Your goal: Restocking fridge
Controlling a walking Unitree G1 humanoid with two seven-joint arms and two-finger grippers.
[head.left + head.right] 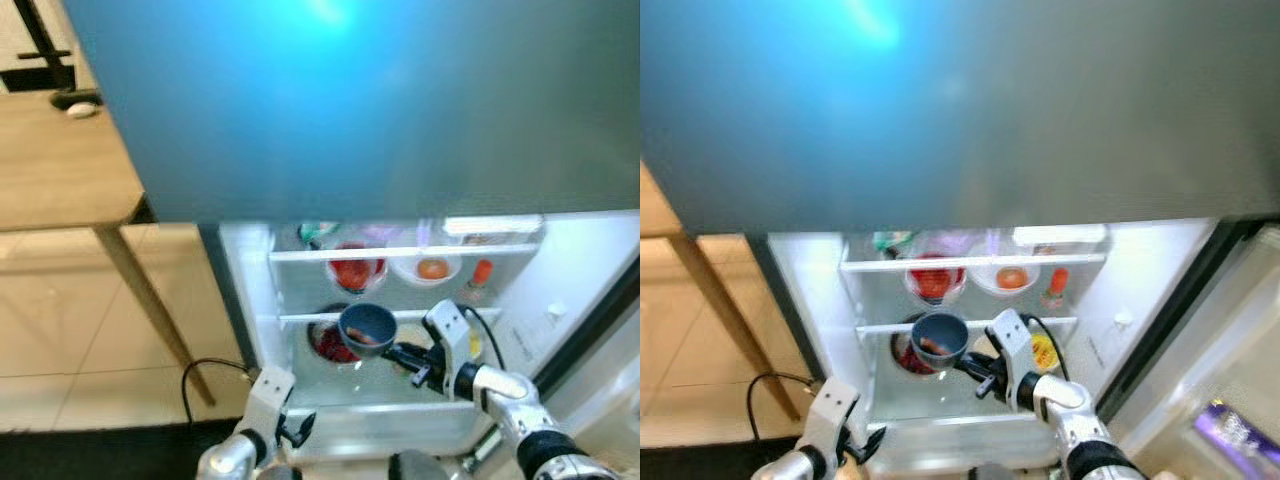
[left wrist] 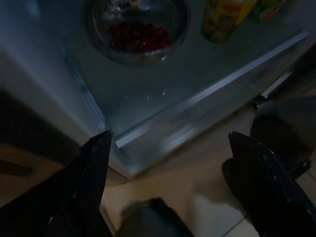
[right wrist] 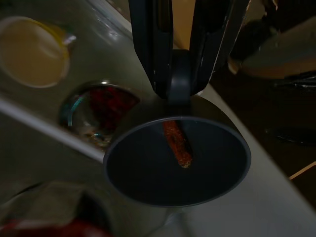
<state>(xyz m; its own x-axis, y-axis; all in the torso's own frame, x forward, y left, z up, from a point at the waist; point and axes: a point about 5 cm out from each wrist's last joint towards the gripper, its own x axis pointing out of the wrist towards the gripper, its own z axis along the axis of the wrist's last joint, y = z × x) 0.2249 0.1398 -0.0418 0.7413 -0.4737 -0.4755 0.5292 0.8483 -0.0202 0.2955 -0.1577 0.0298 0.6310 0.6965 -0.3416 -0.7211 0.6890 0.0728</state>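
Below a broad blue-grey panel that blurs across the upper view, a small white open fridge (image 1: 250, 300) glows with its own light, standing on pale beige glossy floor tiles (image 1: 90, 340). Left of the fridge is a light wooden worktop (image 1: 60, 170) on a slanted leg, and a black cable (image 1: 205, 375) loops from the left arm near the fridge's lower left corner.

Inside the fridge, three thin white-edged glass shelves (image 1: 400, 253) run across. On the middle shelf sit a clear round bowl of red food (image 1: 352, 270), a white bowl holding something orange (image 1: 432, 268) and a small red-capped bottle (image 1: 481, 272). On the lower shelf, a clear glass bowl of dark red berries (image 2: 136, 34) stands beside a yellow-labelled container (image 2: 222, 17).

The right tool (image 3: 180, 74) is clamped on the handle of a round, smooth dark blue-grey cup (image 1: 367, 328), held in front of the lower shelf just before the berry bowl; a short reddish-brown stick of food (image 3: 177, 143) lies inside it.

The left tool (image 2: 170, 182) hangs low outside the fridge's bottom edge, its black fingers spread wide and holding nothing.
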